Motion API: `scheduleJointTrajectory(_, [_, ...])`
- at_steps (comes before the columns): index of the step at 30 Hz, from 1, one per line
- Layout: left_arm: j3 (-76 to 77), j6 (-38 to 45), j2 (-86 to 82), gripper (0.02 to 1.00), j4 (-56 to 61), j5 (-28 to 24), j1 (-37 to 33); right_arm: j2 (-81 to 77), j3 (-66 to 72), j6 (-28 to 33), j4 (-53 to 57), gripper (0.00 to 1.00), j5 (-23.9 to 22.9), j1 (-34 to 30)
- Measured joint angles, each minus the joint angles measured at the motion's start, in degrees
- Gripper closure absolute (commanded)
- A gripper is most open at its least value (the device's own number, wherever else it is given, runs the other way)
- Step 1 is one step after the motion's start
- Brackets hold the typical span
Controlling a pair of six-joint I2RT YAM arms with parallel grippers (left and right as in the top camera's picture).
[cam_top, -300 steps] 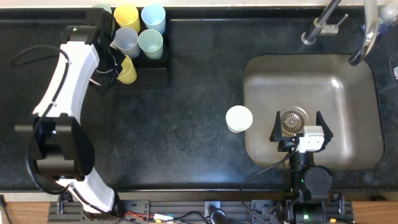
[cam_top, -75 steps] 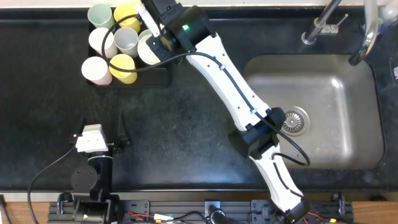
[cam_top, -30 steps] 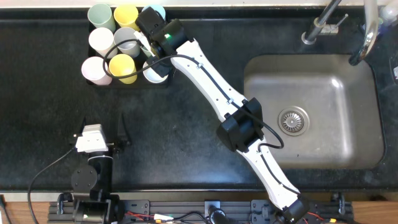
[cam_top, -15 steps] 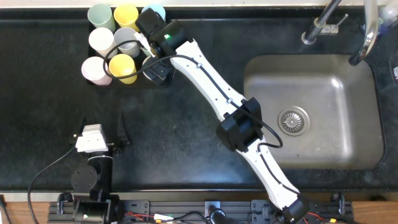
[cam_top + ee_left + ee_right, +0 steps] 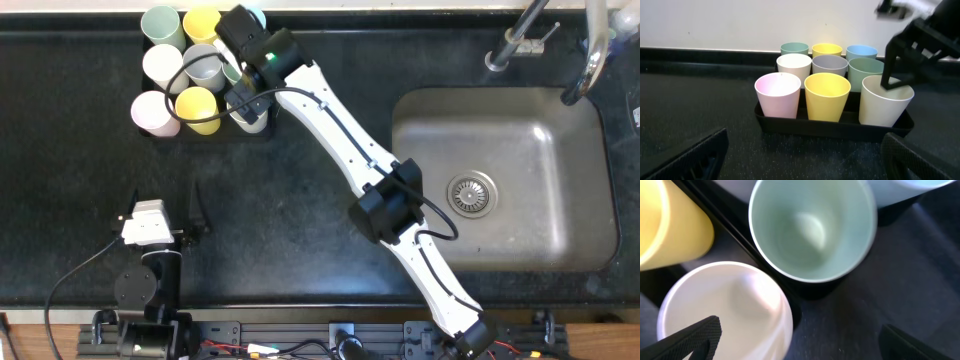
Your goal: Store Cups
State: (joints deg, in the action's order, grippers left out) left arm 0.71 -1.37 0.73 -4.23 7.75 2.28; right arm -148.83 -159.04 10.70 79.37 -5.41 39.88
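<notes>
Right pincer (image 5: 250, 105): positioned over the front right corner of the black tray (image 5: 835, 129), at the far left of the table (image 5: 300, 250). The jaws are spread wide and hold nothing. In the right wrist view, one finger (image 5: 690, 340) hangs over the mouth of the white cup (image 5: 720, 305), and the other is well clear of it, above the table. The left wrist view shows the same dark finger (image 5: 888, 72) dipping at the rim of the white cup (image 5: 885, 102). Whether it touches the rim cannot be told.

White cup: upright in the tray's front right corner, just beside the yellow cup (image 5: 827, 97), with a green cup (image 5: 812, 230) directly behind it. Together with these, the tray carries nine upright cups in three rows of three, including a pink cup (image 5: 777, 95) at the front left.

Left pincer (image 5: 166, 200): low over the table, well apart from the tray and facing it. The jaws are fully spread and hold nothing.

Sink (image 5: 560, 150): set into the right side of the table.
</notes>
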Motion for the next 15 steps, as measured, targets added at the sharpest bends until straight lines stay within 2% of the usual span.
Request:
scheduleJointTrajectory(4, [0.0,0.0,0.0,0.02,0.0,0.0,0.0,4.0,-1.5,-1.7,1.4,0.005,0.1,-1.5])
scheduleJointTrajectory(8, [0.0,0.0,0.0,0.02,0.0,0.0,0.0,12.3,-1.8,-3.2,3.6,0.005,0.1,-6.7])
scheduleJointTrajectory(15, [0.0,0.0,0.0,0.02,0.0,0.0,0.0,30.0,-1.9,-6.3,13.8,0.003,-1.0,-26.9])
